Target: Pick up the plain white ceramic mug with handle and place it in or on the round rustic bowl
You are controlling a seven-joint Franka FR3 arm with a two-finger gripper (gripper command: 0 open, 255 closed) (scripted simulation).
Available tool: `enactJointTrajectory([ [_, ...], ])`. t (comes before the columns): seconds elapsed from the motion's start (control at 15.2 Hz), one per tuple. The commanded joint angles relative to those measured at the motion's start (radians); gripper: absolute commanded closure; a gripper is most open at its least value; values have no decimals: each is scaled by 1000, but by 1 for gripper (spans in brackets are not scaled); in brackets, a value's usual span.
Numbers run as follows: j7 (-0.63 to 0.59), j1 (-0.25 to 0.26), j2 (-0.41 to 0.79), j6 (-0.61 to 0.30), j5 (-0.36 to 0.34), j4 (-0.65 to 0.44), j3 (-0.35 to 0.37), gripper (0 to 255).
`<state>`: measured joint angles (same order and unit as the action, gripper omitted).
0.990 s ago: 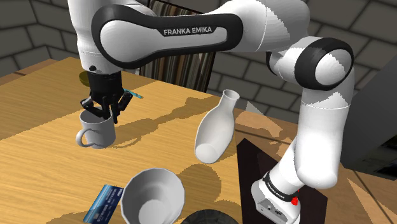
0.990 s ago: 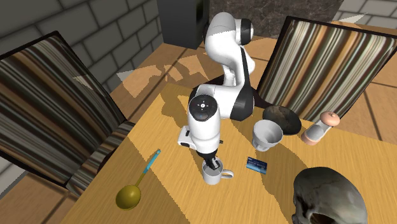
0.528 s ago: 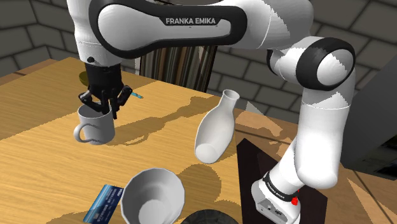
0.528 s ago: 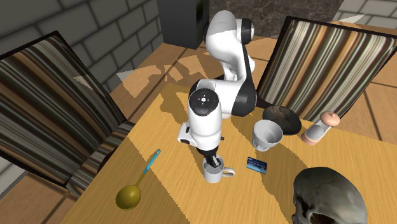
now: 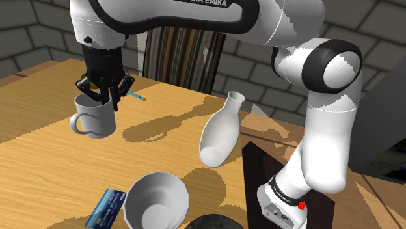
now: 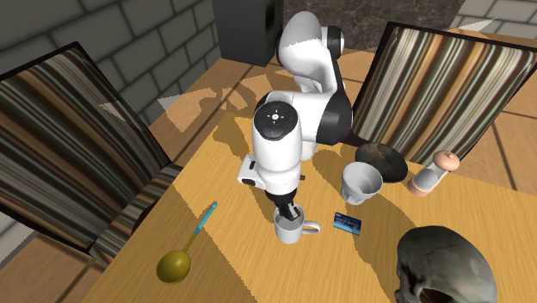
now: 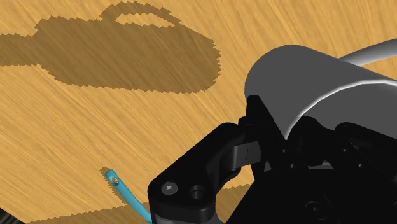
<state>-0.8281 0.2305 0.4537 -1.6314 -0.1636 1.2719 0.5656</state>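
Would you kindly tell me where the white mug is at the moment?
At the shoulder view's left, the white mug hangs clear of the wooden table, clasped at its rim by the pincer, beside the teal spoon handle.

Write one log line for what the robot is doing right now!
phase: mug held aloft | gripper: shut on mug rim | mug: upright, above table, shadow below | place step: not yet done

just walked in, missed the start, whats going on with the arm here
The white arm's black hand is clamped on the rim of the white mug and holds it in the air above the wooden table, casting a shadow on the wood. The dark round bowl has nothing in it.
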Motion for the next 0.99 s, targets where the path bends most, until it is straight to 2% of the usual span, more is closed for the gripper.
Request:
enactJointTrajectory([
  [0.0,0,6,2,32,-1,-35,1,255],
  [0.59,-6,52,50,184,-24,-235,-2,255],
  [0.92,-35,-22,-182,71,85,90,41,255],
])
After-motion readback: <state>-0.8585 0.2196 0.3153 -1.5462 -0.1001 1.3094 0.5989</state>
